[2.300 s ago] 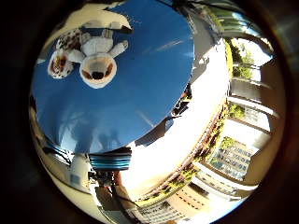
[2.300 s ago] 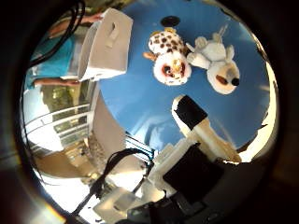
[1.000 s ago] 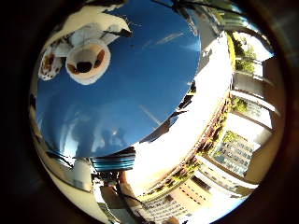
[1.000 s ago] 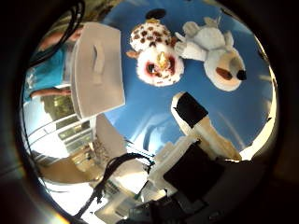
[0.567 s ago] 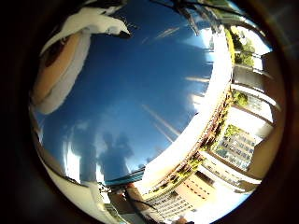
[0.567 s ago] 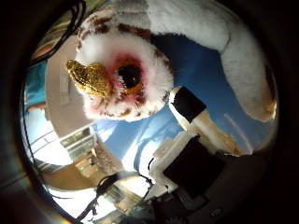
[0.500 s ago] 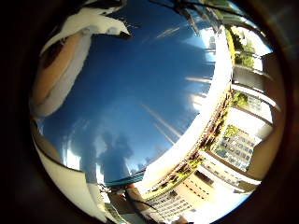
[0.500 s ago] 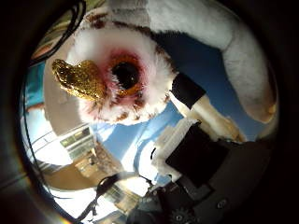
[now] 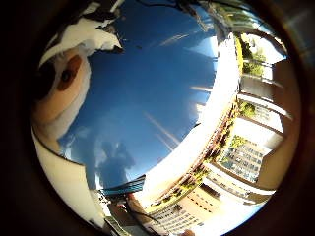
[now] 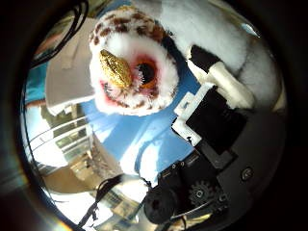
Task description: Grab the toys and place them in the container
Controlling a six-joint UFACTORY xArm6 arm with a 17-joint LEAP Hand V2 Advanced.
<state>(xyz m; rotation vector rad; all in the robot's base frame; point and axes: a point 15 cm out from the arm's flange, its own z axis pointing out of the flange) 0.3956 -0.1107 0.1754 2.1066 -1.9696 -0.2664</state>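
Thumb side palm view: hand (image 10: 219,113) now lower than seconds ago, a finger curling onto white plush toy (image 10: 219,36) beside owl toy (image 10: 132,65) on blue surface (image 9: 152,98), container (image 10: 67,77) adjacent; grasp apparently starting.

A blue tabletop (image 9: 147,98) fills most of the little finger side view, smooth and glossy, with pale streaks of light across it and dark shadows near its edge. Past that edge of the tabletop runs a bright white band (image 9: 216,113), and beyond it stand tan and white buildings (image 9: 236,162) with rows of windows and some green trees (image 9: 251,66) among them. In the thumb side view, white railings (image 10: 67,139) show beyond the tabletop's edge.
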